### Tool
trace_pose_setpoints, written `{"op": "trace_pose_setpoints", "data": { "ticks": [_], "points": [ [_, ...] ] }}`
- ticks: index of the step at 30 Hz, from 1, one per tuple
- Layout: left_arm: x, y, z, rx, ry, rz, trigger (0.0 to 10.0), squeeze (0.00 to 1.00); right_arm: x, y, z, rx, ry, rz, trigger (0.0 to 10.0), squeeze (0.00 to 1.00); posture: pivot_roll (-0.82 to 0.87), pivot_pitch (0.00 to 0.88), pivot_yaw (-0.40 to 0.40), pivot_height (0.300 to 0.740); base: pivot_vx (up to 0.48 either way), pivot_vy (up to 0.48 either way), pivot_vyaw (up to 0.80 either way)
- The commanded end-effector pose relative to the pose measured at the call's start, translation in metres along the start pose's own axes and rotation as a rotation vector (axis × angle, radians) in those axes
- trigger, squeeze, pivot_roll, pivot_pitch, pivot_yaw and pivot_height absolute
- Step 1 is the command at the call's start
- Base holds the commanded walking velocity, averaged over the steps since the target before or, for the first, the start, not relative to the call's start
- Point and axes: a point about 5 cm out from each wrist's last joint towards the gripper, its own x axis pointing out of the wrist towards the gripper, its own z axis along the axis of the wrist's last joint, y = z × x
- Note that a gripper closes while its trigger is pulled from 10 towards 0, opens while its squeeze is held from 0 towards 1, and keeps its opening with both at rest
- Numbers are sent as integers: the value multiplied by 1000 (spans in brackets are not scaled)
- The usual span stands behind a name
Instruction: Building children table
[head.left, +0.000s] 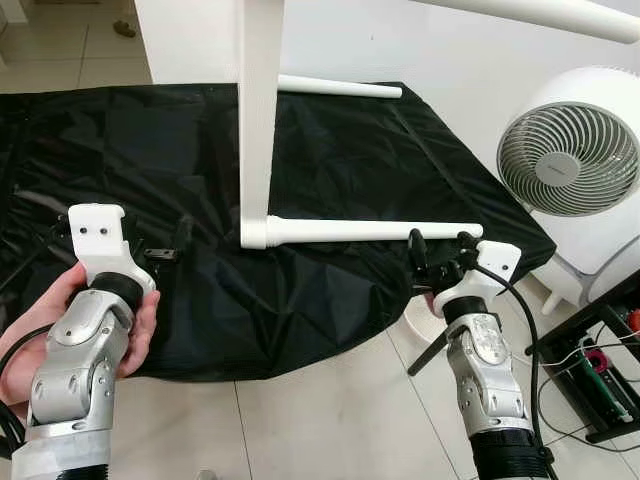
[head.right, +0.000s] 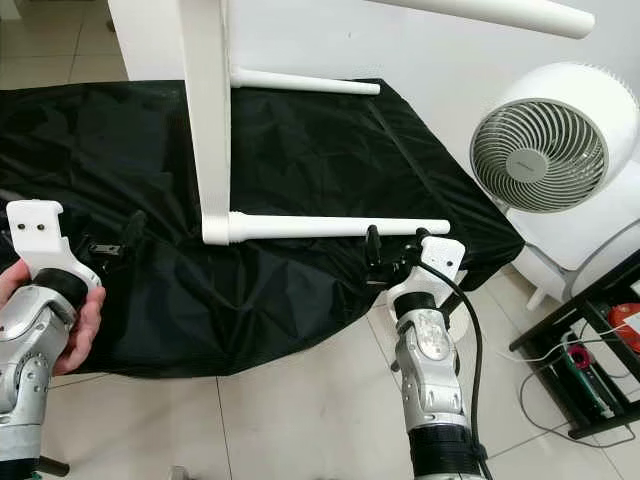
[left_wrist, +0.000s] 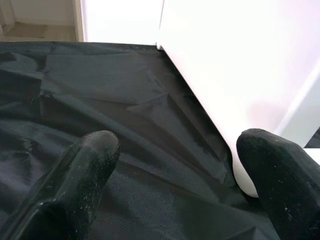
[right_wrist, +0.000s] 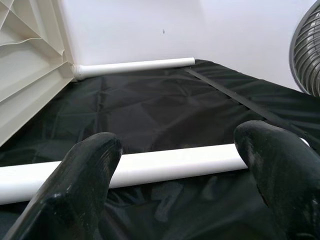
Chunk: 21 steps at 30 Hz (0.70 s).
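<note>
While the white table (head.left: 260, 120) stands on edge upon the black sheet (head.left: 330, 160), we approach its near leg (head.left: 375, 231).
We centre the spread right gripper (head.left: 440, 250) over the leg before closing; the left gripper (head.left: 165, 245), also spread, hovers beside the tabletop.

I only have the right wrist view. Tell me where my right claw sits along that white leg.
Observer: The right claw is open at the free end of the near leg, far from its joint with the tabletop.
Operator: Report the left claw.
Observer: The left claw is open over the black sheet, beside the tabletop, which stands on edge.
Operator: Name anything touching the arms.
Observer: A person's hand grips the left arm just below the wrist.
</note>
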Motion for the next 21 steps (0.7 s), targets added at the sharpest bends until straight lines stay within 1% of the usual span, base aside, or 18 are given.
{"op": "trace_pose_setpoints", "data": {
  "ticks": [1, 15, 19, 21],
  "points": [
    [-2, 3, 1, 15, -4, 32, 10000, 0, 0, -6, -1, -18, 0, -20, 10000, 0, 149, 115, -77, 740, 0, 0, 0],
    [-4, 2, 1, 27, -3, 24, 10000, 0, 1, -8, 0, -37, -7, -13, 10000, 0, 150, 120, -78, 740, 0, 0, 0],
    [-6, 0, -1, 26, -5, 11, 10000, 0, 1, -8, 0, -57, -9, 10, 10000, 0, 147, 119, -79, 740, 0, 0, 0],
    [-9, -4, -3, 24, -13, -1, 10000, 0, 1, -8, 1, -72, -6, 26, 10000, 0, 135, 121, -87, 740, 0, 0, 0]
  ]
}}
